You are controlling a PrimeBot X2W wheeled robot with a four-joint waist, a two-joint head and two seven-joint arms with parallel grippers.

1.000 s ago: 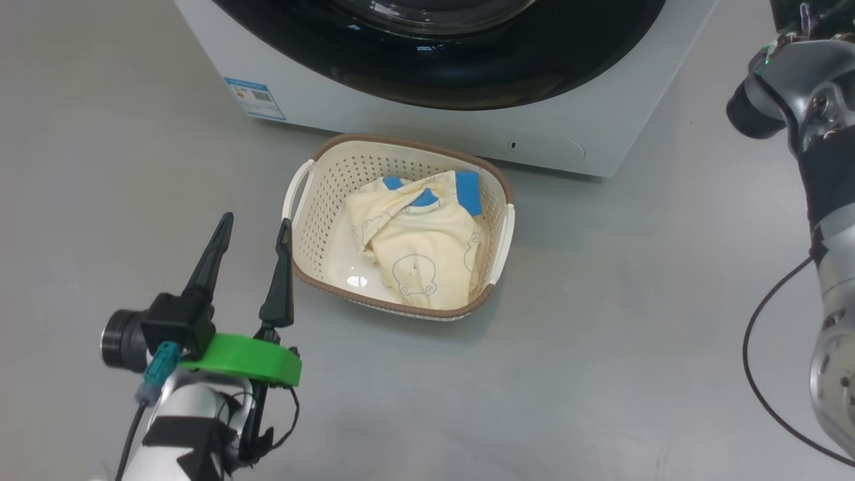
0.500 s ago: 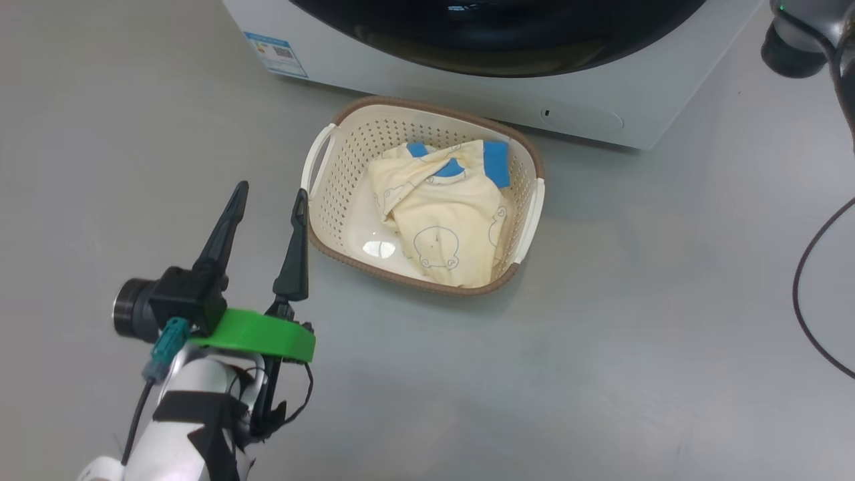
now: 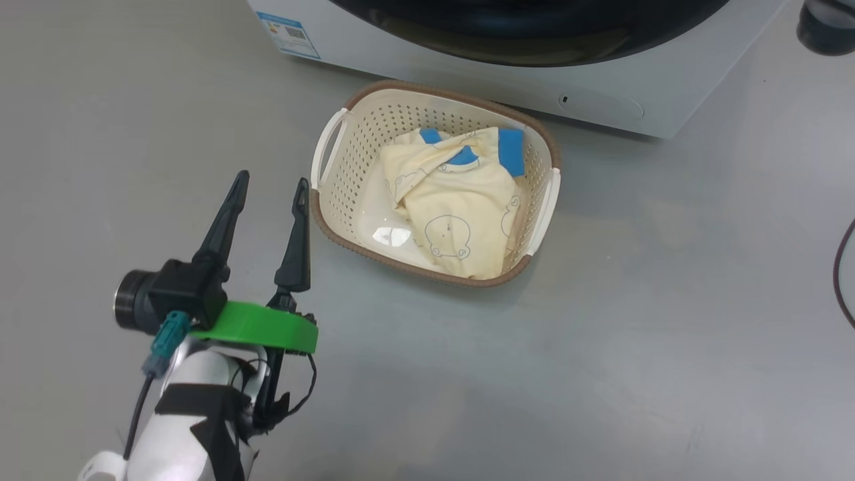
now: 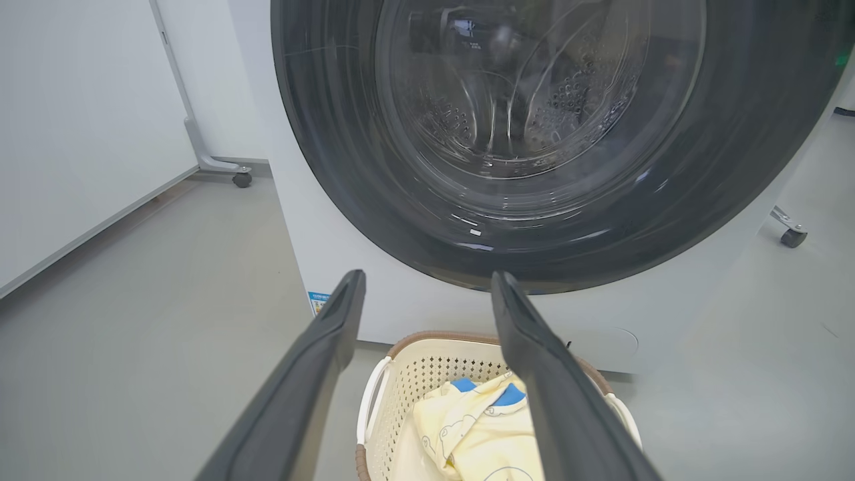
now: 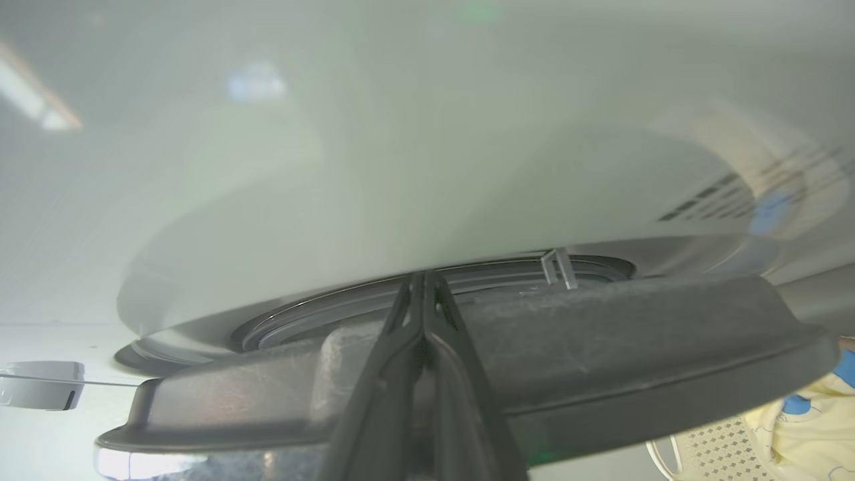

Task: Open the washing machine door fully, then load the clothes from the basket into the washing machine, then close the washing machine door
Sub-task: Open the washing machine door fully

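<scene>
The washing machine (image 3: 601,87) stands at the top of the head view, with the black washing machine door (image 3: 534,33) on its front. On the floor before it sits the cream basket (image 3: 427,90) holding the pale yellow clothes (image 3: 461,200). My left gripper (image 3: 272,179) is open and empty, just left of the basket. The left wrist view looks between that gripper's (image 4: 427,280) fingers at the round door (image 4: 554,133). My right gripper (image 5: 422,280) is shut, its tips in the gap between the door's dark rim (image 5: 601,334) and the machine's white front (image 5: 401,167).
A blue sticker (image 3: 288,35) marks the machine's lower front. A white panel on castors (image 4: 240,179) stands to the left of the machine, and another castor (image 4: 793,237) shows to its right. A black cable (image 3: 843,267) hangs at the right edge. Grey floor surrounds the basket.
The head camera has swung, so basket and machine now sit higher and further right in the picture. My right forearm has slid out at the top right. Neither gripper's state has changed.
</scene>
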